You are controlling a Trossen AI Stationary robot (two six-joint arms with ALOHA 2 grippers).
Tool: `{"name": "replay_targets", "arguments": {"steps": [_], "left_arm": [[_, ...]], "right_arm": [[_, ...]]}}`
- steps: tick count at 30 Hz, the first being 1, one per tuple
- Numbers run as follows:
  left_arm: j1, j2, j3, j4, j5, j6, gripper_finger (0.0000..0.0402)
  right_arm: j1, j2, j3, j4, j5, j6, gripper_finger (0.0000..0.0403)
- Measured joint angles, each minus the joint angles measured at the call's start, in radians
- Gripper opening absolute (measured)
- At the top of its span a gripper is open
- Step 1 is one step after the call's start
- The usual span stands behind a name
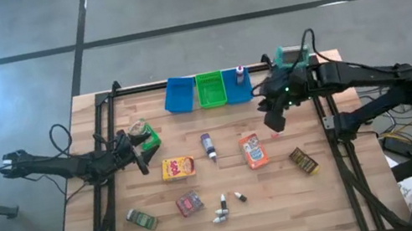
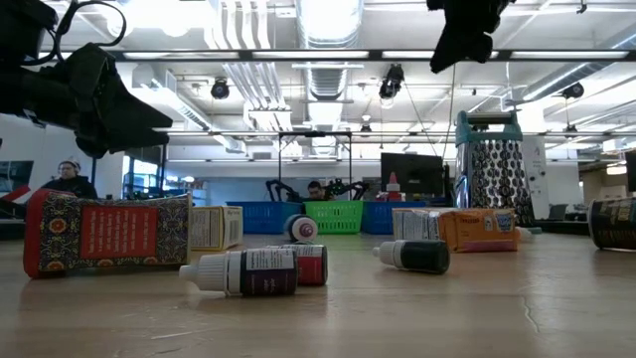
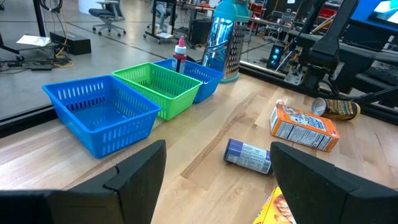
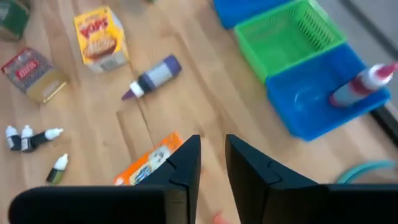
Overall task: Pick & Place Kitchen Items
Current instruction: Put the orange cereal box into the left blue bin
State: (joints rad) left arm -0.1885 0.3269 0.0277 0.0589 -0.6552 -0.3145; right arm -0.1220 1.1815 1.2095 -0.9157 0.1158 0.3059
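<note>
on the wooden table [image 1: 230, 205] we see the kitchen items scattered between the two arms. the yellow-red box [image 1: 178, 168] lies near the middle, the purple bottle [image 1: 208, 145] just past it, the orange box [image 1: 253, 150] to its right, and a brown packet [image 1: 303, 160] near the right edge. nearer the front lie a pink-red packet [image 1: 189, 204], a green packet [image 1: 142, 219] and the small bottles [image 1: 224, 207], too tiny from above for us to count surely. at the back stand three bins [image 1: 207, 90], blue, green, blue; a red-capped bottle [image 4: 364, 85] stands in the far-right one.

the left gripper [image 1: 142, 155] hangs low at the table's left, its fingers [image 3: 138, 174] set wide with nothing between them; beside it a round greenish item [image 1: 142, 136] is partly covered by the arm, and we cannot name it.

the right gripper [image 1: 274, 120] is raised in the air beside the orange box, its fingers [image 4: 183, 165] drawn narrow with a slim gap, empty. a grater [image 2: 489, 164] stands behind the right arm, half hidden from above.
</note>
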Motion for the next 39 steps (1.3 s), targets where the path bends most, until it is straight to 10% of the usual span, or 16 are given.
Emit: {"name": "replay_targets", "arguments": {"steps": [18,39], "left_arm": [[0.000,0.000,0.000,0.000,0.000,0.000,0.0294],[0.000,0.000,0.000,0.000,0.000,0.000,0.0294]], "right_arm": [[0.287,-0.007,-0.102,-0.024,0.131,0.326,0.0138],[0.302,-0.008,-0.280,0.225,0.131,0.365,0.0235]]}}
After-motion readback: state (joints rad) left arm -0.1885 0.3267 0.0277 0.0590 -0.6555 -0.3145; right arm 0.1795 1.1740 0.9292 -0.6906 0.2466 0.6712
